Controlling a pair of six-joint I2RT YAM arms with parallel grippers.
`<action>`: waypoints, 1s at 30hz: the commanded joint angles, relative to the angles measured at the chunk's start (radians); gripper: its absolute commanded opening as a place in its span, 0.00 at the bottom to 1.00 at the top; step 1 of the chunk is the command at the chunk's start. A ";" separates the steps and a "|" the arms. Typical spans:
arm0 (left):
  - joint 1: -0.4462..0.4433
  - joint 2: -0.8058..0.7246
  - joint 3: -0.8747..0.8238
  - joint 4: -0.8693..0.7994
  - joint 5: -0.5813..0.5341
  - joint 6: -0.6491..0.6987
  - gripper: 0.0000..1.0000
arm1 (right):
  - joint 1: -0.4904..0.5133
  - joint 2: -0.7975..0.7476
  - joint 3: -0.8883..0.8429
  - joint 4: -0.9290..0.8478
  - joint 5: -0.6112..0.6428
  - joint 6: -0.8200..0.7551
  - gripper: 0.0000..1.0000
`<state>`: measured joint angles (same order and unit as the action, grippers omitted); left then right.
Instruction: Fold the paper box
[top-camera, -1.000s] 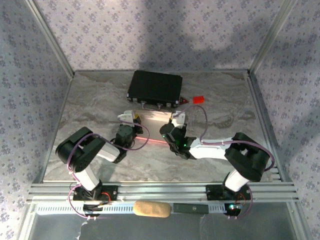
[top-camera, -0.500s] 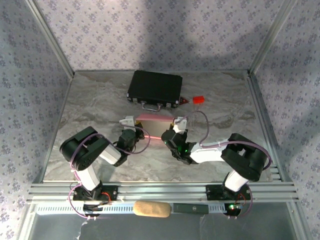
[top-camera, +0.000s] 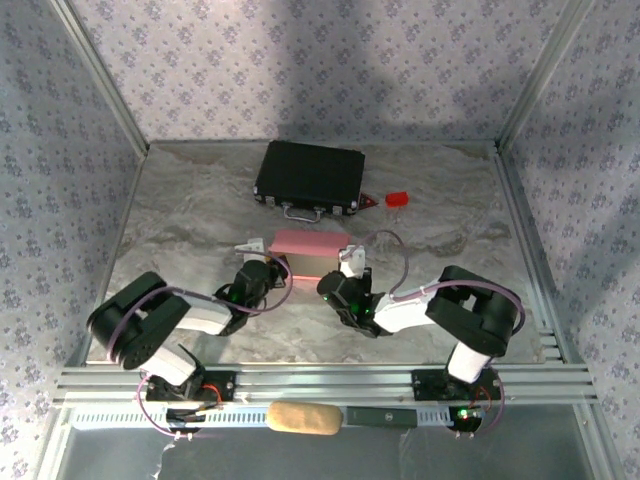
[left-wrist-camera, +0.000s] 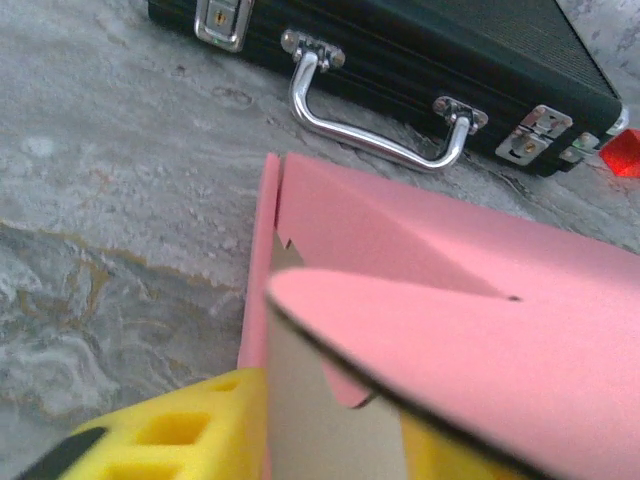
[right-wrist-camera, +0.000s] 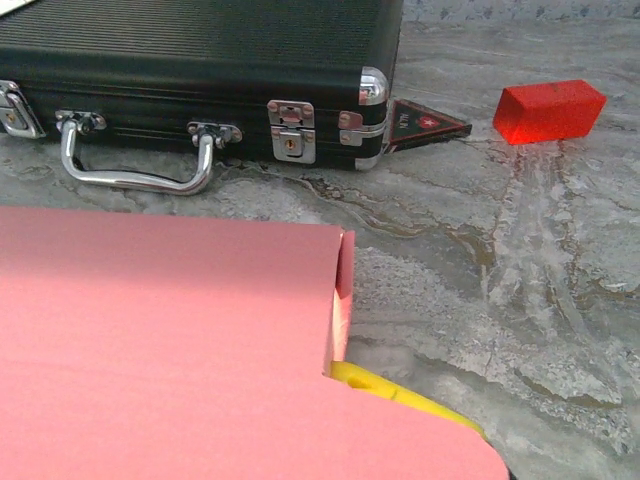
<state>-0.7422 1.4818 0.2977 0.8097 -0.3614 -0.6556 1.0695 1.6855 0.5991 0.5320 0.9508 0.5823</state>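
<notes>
Top view. Mid-fold on a thin pink card paper box (top-camera: 308, 245), already raised into a small rectangular body on the marbled grey table (top-camera: 180, 210), just in front of a black hard case with metal latches (top-camera: 310, 175). Left gripper (top-camera: 266, 258) at the left end, right gripper (top-camera: 350, 262) at the right end. Small red block (top-camera: 397, 199) well apart, to the right of the case.

Left wrist view. Looking along the paper box (left-wrist-camera: 450, 300) from its left end: rounded flap up, pale inner wall below, a slit line across the top panel. Left gripper (left-wrist-camera: 300, 445) spread, yellow foam pad (left-wrist-camera: 170, 435) beside that wall, not clamped.

Right wrist view. Pink top panel of the paper box (right-wrist-camera: 170, 330) across the foreground, over one yellow finger (right-wrist-camera: 400, 395). Right gripper pressed together, seemingly pinching the card's right end.

Judged step: closing the left end. Next: steady the right end, push the rounded flap down and tuck it in without creasing the card.
</notes>
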 joint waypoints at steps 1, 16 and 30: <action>-0.020 -0.122 -0.003 -0.185 0.065 -0.052 0.44 | 0.004 0.026 0.002 -0.041 0.031 -0.002 0.00; -0.074 -0.885 0.310 -1.240 0.024 -0.292 0.43 | -0.019 0.023 0.013 -0.040 -0.005 -0.025 0.00; 0.380 -0.094 0.656 -1.099 0.674 -0.021 0.44 | -0.026 0.028 0.034 -0.044 -0.037 -0.039 0.00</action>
<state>-0.3637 1.3510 0.9112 -0.3054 0.1780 -0.7425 1.0508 1.6924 0.6159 0.5270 0.9318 0.5526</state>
